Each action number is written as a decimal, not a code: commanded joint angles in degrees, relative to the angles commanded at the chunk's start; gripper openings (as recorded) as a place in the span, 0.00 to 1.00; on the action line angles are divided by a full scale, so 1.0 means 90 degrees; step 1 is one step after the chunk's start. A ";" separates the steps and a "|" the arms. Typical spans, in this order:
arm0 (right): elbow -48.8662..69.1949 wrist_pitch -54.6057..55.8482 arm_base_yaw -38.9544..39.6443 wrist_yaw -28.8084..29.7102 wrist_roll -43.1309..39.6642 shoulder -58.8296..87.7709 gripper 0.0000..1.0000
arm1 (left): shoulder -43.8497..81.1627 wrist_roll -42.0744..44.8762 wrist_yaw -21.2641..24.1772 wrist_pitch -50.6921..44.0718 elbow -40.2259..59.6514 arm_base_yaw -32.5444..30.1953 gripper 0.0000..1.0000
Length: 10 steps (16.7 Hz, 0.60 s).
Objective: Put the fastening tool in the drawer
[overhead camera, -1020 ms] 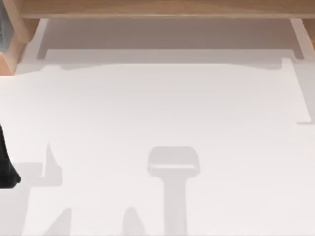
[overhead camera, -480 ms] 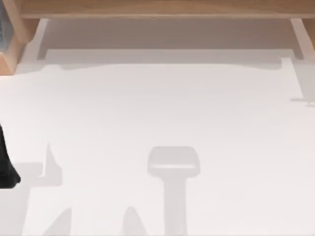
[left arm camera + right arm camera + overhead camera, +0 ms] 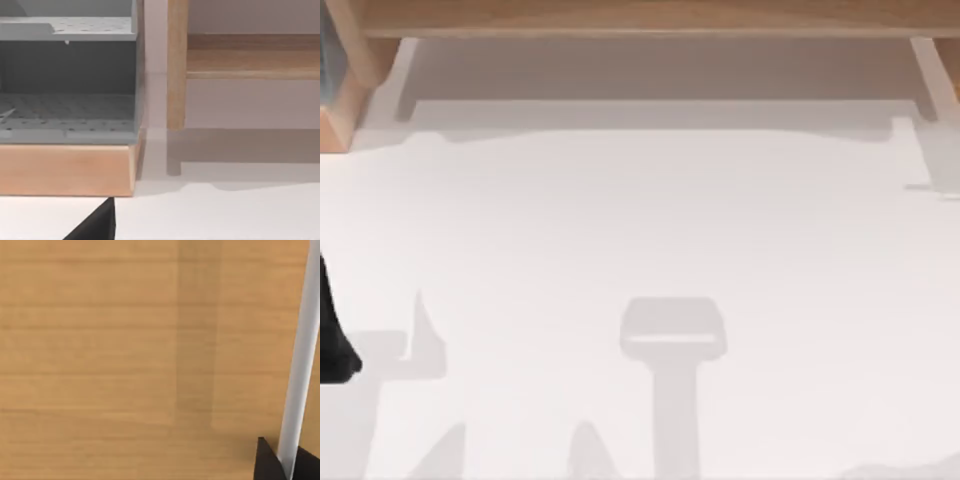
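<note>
Top view: the white bench [image 3: 640,230] runs up to a light wooden cabinet [image 3: 640,18] that spans its far edge. At the bench's far left corner stands a wooden frame [image 3: 342,110] with a grey insert. My left arm [image 3: 332,335] shows as a dark shape at the bench's left edge, toward the near side. Soft grey shadows lie along the near edge and under the cabinet. Where the fastening tool lies I cannot tell.

Left wrist view: the camera looks level across the bench toward the wooden frame, which holds a grey perforated shelf unit [image 3: 67,107] of two tiers above a plain wooden base board [image 3: 65,170]. Just beside the frame stands an upright wooden post [image 3: 176,65], and past it a wooden shelf board [image 3: 252,62] runs level above the bench. A dark wedge of the left gripper [image 3: 95,226] juts in low over the white surface, near the corner of the base board and apart from it. Whether this claw is open or closed I cannot tell, and nothing shows in it.

Right wrist view: a wooden panel [image 3: 125,360] with level grain stands very close to the camera. A slim white bar [image 3: 300,355] runs upright across it. The right gripper [image 3: 289,466] is at the bar's lower end, its dark fingertips [image 3: 265,462] pressed close on either side, so the claw is narrowed onto the bar and clamps it.
</note>
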 joint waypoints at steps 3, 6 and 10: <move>0.0769 -0.0407 0.0238 0.0247 -0.0015 0.0289 0.00 | 0.0000 0.0000 0.0000 0.0000 0.0000 0.0000 1.00; 0.1113 -0.0654 0.0391 0.0385 0.0020 0.0423 0.00 | 0.0000 0.0000 0.0000 0.0000 0.0000 0.0000 1.00; 0.1108 -0.0672 0.0357 0.0381 0.0029 0.0423 0.00 | 0.0000 0.0000 0.0000 0.0000 0.0000 0.0000 1.00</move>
